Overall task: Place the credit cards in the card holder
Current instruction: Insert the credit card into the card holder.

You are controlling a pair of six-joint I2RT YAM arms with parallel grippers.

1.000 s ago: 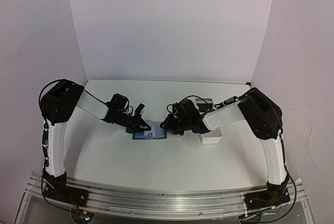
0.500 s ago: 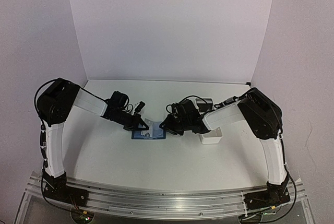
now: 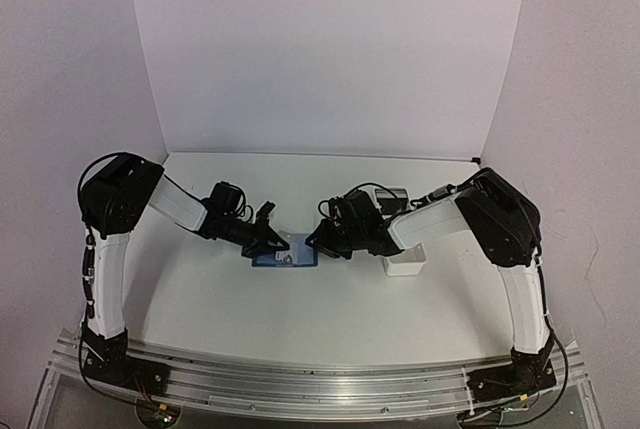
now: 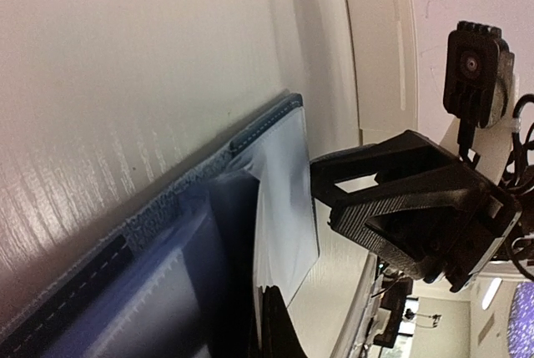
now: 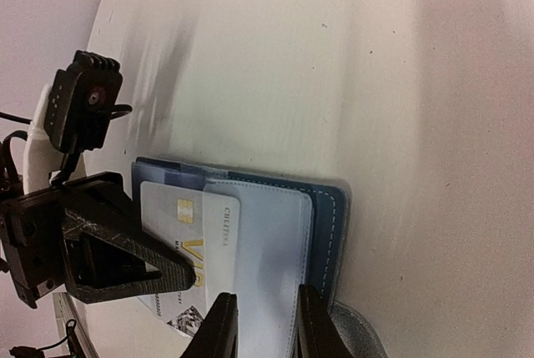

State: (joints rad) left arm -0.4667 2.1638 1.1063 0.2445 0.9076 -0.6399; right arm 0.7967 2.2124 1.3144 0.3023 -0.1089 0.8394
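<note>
The blue card holder point(image 3: 290, 258) lies open and flat on the table between my two grippers. In the right wrist view its light blue pocket point(image 5: 275, 241) has a pale credit card point(image 5: 179, 216) with a gold chip partly slid into it. My left gripper point(image 3: 272, 242) is shut on the card's outer end, and its black fingers point(image 5: 125, 258) overlap the card. The left wrist view shows the card point(image 4: 284, 191) edge-on above the wallet point(image 4: 125, 258). My right gripper point(image 5: 265, 312) stands a little open, its tips down on the wallet's pocket panel.
A long white tray point(image 3: 405, 265) sits just right of the wallet, under my right forearm. White walls close in the back and both sides of the table. My right gripper shows in the left wrist view point(image 4: 400, 199), close to the card's far side.
My left gripper drew back a little to the left, then returned to the wallet's left edge with the card. My right gripper has stayed on the wallet.
</note>
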